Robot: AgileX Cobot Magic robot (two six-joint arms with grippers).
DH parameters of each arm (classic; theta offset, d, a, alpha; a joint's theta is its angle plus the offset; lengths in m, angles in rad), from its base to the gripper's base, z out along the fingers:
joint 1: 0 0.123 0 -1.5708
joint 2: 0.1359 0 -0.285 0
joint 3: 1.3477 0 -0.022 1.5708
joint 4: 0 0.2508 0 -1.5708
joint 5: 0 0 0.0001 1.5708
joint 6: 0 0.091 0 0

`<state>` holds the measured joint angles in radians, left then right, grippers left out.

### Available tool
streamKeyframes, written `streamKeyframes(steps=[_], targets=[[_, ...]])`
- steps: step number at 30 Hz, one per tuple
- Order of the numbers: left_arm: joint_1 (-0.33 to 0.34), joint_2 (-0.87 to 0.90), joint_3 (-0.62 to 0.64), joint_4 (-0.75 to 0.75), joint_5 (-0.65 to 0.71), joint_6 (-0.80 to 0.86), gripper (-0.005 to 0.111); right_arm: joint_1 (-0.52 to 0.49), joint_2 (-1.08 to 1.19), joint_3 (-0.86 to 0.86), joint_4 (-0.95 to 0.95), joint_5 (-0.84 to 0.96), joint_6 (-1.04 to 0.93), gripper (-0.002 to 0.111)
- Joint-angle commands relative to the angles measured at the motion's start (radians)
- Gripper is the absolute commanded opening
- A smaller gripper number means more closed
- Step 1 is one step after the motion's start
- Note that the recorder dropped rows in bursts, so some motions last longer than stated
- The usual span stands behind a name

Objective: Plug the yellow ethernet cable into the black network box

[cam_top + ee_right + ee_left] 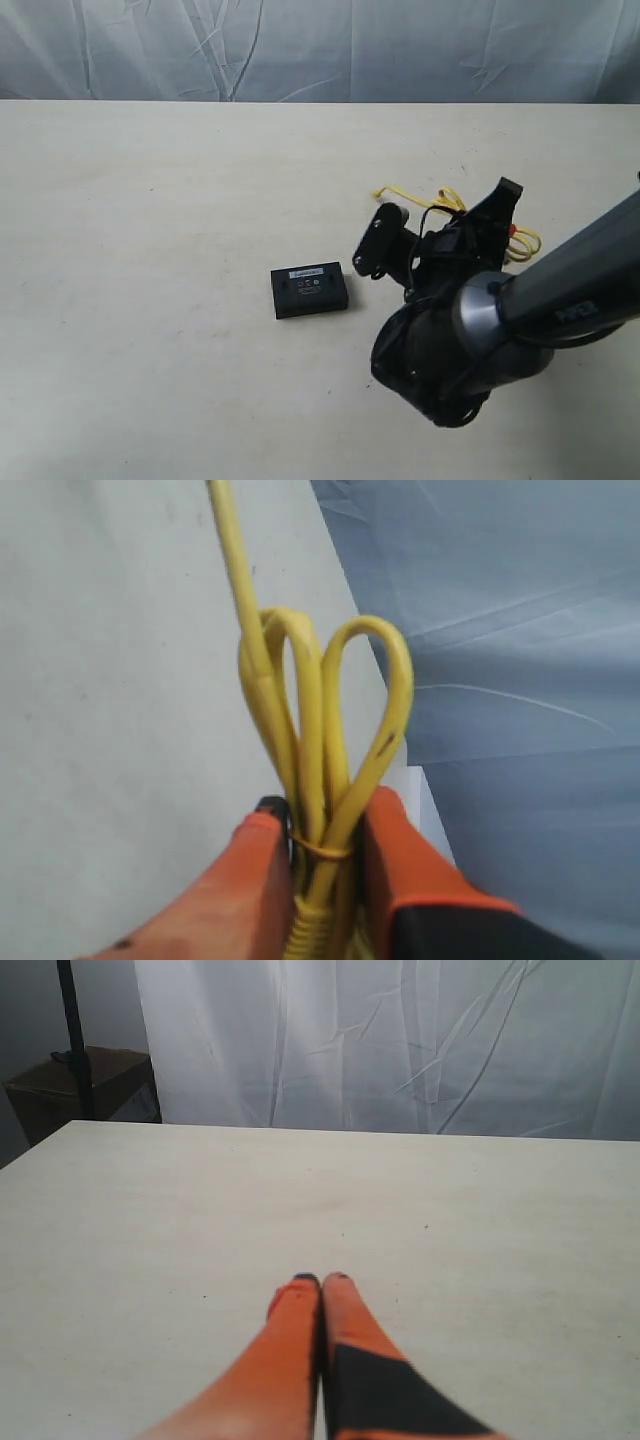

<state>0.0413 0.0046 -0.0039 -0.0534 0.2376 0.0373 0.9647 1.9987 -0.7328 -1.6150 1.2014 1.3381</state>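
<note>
Your left gripper (pixel 321 1280) is clenched, empty, above the desk (pixel 150 1210). The black network box (pixel 309 289) lies flat, long axis left-right. Right of it, apart, your right gripper (pixel 325 812) grasps the bundled yellow ethernet cable (pixel 312 710), loops pointing straight out from its jaws.

- Desk (pixel 150 200): pale off-white top, matte, with faint scuffs.
- Black network box (pixel 309 289): lies flat on the desk near the middle, white label strip facing up.
- Yellow ethernet cable (pixel 448 200): right of the box, apart from it; contact with the desk cannot be told.
</note>
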Motion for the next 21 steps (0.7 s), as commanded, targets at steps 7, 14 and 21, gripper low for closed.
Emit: streamKeyframes(steps=[7, 14, 21], targets=[[0.001, -0.005, 0.004, 0.002, -0.006, 0.0, 0.0, 0.047, 0.003, 0.005, 0.101, -0.028, 0.007, 0.048], [0.001, -0.005, 0.004, 0.002, -0.006, 0.0, 0.0, 0.047, -0.036, -0.01, 0.164, 0.013, 0.007, 0.067], [0.001, -0.005, 0.004, 0.002, -0.006, 0.0, 0.0, -0.014, -0.218, -0.094, 0.404, -0.147, -0.179, 0.067]])
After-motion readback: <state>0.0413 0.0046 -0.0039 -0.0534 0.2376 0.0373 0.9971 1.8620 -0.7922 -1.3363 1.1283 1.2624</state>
